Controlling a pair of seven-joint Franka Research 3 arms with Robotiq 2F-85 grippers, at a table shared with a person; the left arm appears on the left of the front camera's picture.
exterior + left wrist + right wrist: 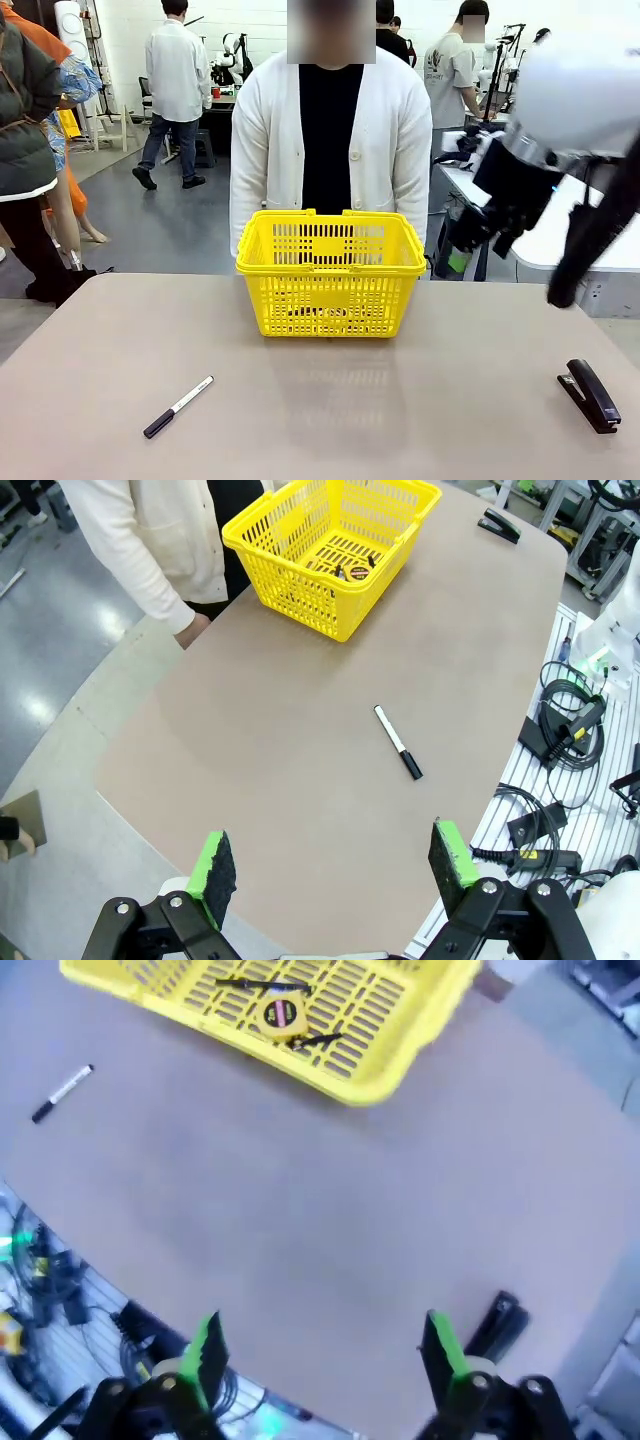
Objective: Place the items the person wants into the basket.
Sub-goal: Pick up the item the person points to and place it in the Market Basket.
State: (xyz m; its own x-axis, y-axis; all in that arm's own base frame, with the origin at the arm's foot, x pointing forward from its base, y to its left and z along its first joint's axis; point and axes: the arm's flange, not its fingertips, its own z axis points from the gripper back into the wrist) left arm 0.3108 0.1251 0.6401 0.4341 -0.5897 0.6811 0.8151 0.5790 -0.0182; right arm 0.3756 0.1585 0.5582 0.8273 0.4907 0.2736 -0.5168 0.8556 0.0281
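The yellow basket (330,300) stands at the table's far middle, in front of the person (265,140) in a white cardigan. The right wrist view looks down into the basket (400,1080), where the round yellow tape measure (281,1017) lies between a thin black pen (262,984) and another slim dark tool (318,1040) too blurred to name. The tape measure (355,572) also lies on the basket (300,605) floor in the left wrist view. My left gripper (332,860) is open and empty, high over the near table edge. My right gripper (323,1348) is open and empty, high above the table.
A black-capped white marker (178,407) lies at the near left of the table. A black stapler (590,395) sits at the near right. My right arm (570,110) hangs raised at the upper right. The person's hand (192,630) rests by the far table edge.
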